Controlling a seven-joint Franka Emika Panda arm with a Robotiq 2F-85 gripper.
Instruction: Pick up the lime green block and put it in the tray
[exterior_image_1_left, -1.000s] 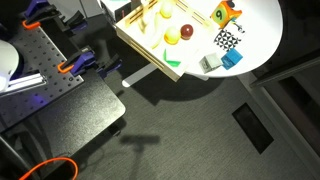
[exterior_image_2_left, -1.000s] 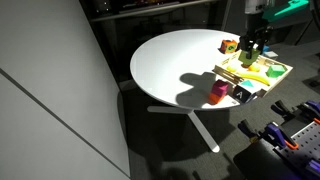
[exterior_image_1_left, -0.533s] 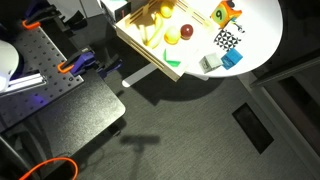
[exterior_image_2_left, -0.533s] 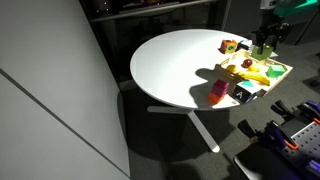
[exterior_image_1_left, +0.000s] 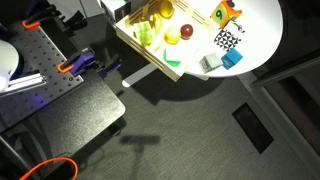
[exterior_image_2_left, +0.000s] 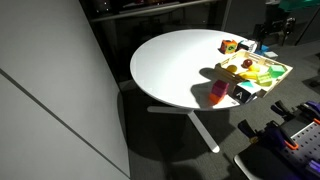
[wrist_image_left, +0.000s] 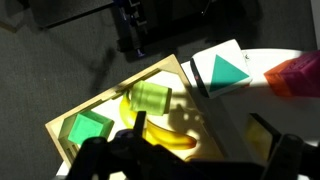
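The lime green block (wrist_image_left: 150, 97), a short cylinder, lies on its side inside the pale wooden tray (wrist_image_left: 108, 92), apart from my fingers. It is beside a yellow banana-shaped piece (wrist_image_left: 165, 137). In an exterior view it shows as a light green spot (exterior_image_1_left: 147, 33) in the tray (exterior_image_1_left: 140, 55). My gripper (wrist_image_left: 200, 140) hangs above the tray, open, with nothing between its dark fingers (wrist_image_left: 265, 130). In an exterior view the gripper (exterior_image_2_left: 272, 28) is raised above the tray (exterior_image_2_left: 262, 88) at the round table's far side.
The tray also holds a green block (wrist_image_left: 88, 128), a red ball (exterior_image_1_left: 187, 32) and a yellow ball (exterior_image_1_left: 171, 40). A teal block (exterior_image_1_left: 232, 58), a checkered block (exterior_image_1_left: 227, 40) and a red block (exterior_image_2_left: 217, 93) stand on the white table (exterior_image_2_left: 175, 65). A white block with a teal triangle (wrist_image_left: 225, 72) lies beside the tray.
My gripper went from shut to open and let go of the lime green block, which now lies in the tray. The gripper has risen away from it.
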